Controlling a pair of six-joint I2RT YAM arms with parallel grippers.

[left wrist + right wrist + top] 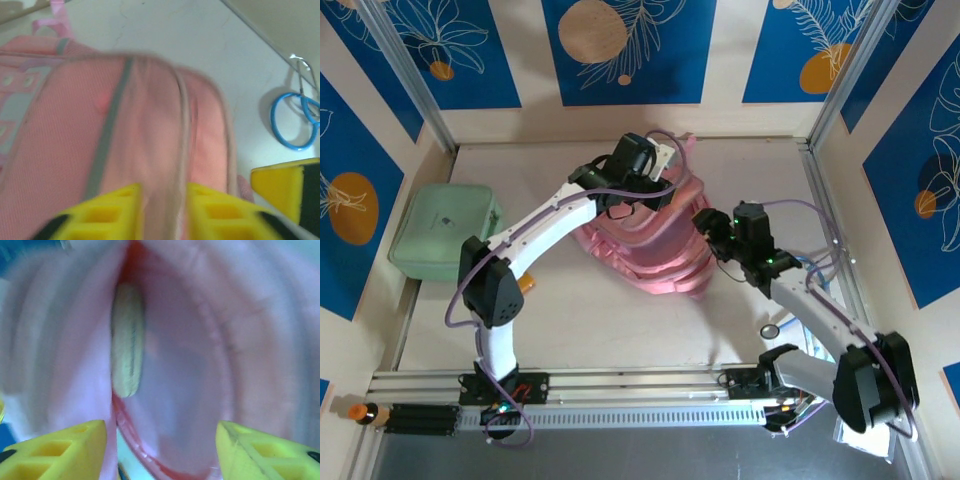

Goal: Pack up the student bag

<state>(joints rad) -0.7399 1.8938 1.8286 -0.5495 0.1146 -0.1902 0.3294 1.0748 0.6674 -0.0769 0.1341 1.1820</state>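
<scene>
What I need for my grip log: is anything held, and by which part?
Left fingers straddle a fold of the bag; grip unclear. Right fingers stand apart, holding nothing.

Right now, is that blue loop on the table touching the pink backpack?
Apart. The left wrist view shows a strip of bare table between the blue loop and the backpack.

student bag (pixel 650 250) sits mid table (pixel 620 330), bare surface before it; green case (pixel 445 230) blocks far left; bag's mouth gapes, pale object (pixel 127 340) inside.
</scene>
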